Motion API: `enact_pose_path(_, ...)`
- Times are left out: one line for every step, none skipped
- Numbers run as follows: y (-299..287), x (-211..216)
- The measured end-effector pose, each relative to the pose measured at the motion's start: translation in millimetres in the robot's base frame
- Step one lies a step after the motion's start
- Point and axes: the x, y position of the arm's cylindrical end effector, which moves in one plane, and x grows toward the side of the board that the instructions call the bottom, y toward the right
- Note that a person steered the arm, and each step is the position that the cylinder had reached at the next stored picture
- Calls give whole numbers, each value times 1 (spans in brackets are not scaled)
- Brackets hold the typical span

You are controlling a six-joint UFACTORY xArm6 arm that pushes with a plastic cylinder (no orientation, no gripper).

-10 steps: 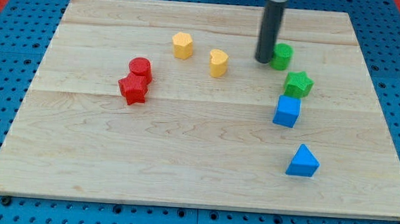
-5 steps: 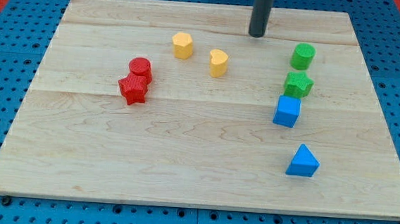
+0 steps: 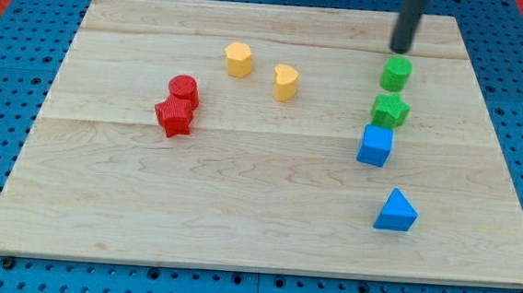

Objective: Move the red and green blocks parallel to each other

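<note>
A red cylinder point(image 3: 184, 88) and a red star block point(image 3: 173, 116) touch each other at the board's left middle. A green cylinder point(image 3: 396, 73) stands at the right, with a green star block point(image 3: 389, 110) just below it. My tip point(image 3: 402, 48) is just above the green cylinder, close to it but apart.
A yellow hexagon block point(image 3: 239, 59) and a yellow heart block point(image 3: 286, 82) lie at the top middle. A blue cube point(image 3: 375, 145) sits right under the green star. A blue triangle block point(image 3: 395, 212) lies lower right. The wooden board point(image 3: 255, 238) rests on a blue pegboard.
The green cylinder was pushed right to stand above the green star. My tip then drew away toward the top and moved right, ending just above the green cylinder.
</note>
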Motion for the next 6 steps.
enact_pose_path(16, 46)
enact_pose_path(-9, 50)
enact_pose_path(-15, 50)
enact_pose_path(-18, 50)
enact_pose_path(10, 56)
enact_pose_path(58, 96)
